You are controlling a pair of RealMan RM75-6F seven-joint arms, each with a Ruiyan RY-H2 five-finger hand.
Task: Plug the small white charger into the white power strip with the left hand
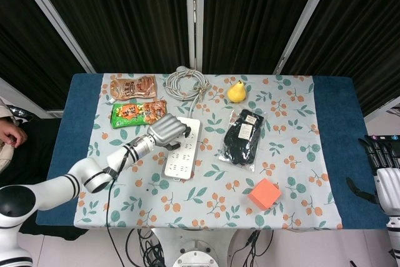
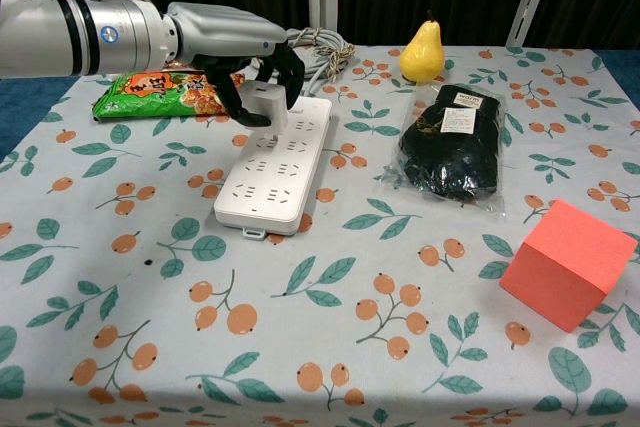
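Observation:
The white power strip (image 2: 272,162) (image 1: 182,152) lies lengthwise on the floral tablecloth, its cable coiled behind it. My left hand (image 2: 235,52) (image 1: 165,132) hovers over the strip's far end and grips the small white charger (image 2: 266,105), which hangs just above the sockets, slightly tilted. In the head view the fingers hide most of the charger. My right hand (image 1: 382,176) sits off the table's right edge, fingers apart and holding nothing.
A yellow pear (image 2: 422,50), a black packaged item (image 2: 450,141) and an orange-red box (image 2: 568,262) sit to the right of the strip. Two snack packets (image 2: 150,93) (image 1: 132,87) lie at the left. The coiled cable (image 1: 185,83) is at the back.

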